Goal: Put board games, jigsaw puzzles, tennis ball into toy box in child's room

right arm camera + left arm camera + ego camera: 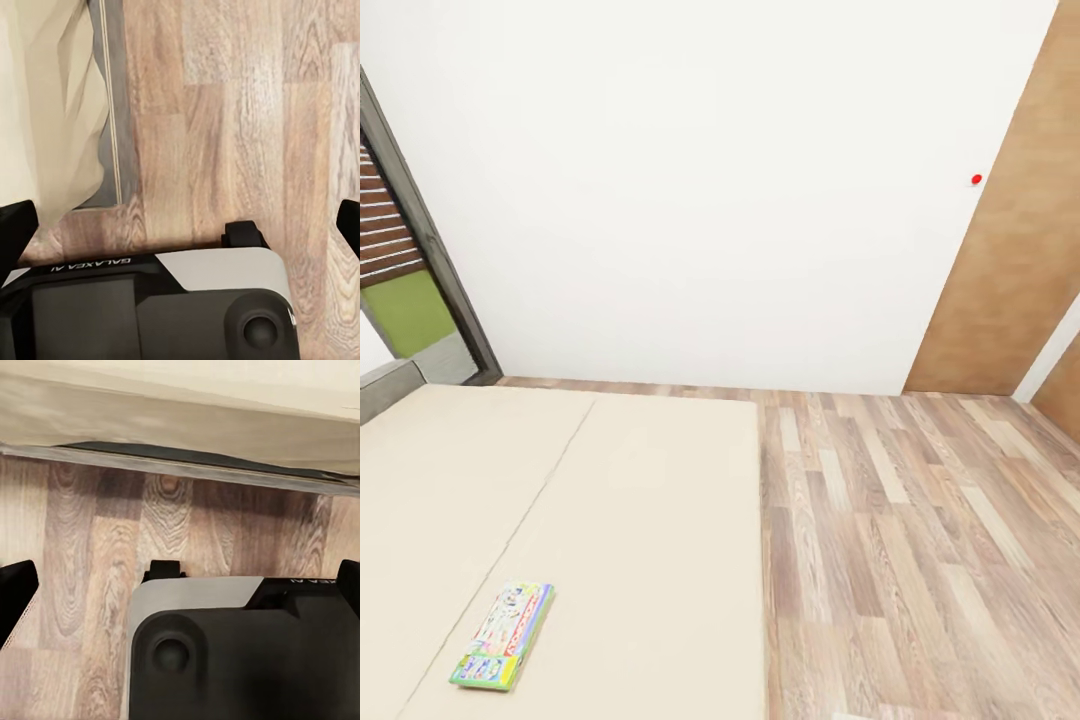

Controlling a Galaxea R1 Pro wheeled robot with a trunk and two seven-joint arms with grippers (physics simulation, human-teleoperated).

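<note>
One board game [504,635], a flat printed box with pale colourful art and a green end, lies on the beige mattress of the bed [640,520] near the view's lower left. In the left wrist view my left gripper [180,589] hangs open over the wood floor, its dark fingertips [15,596] far apart, with the bed's side [180,420] ahead. My right gripper [180,225] is open too, above the floor beside the bed's edge [52,112]. Nothing is held. The table, toy box, jigsaw puzzles and tennis ball are out of view.
Wood floor [920,540] stretches right of the bed up to a white wall [710,200] and a brown panel [1010,250]. A grey headboard [385,390] and a dark window frame [430,260] stand at the left. My own base [240,652] shows under both wrists.
</note>
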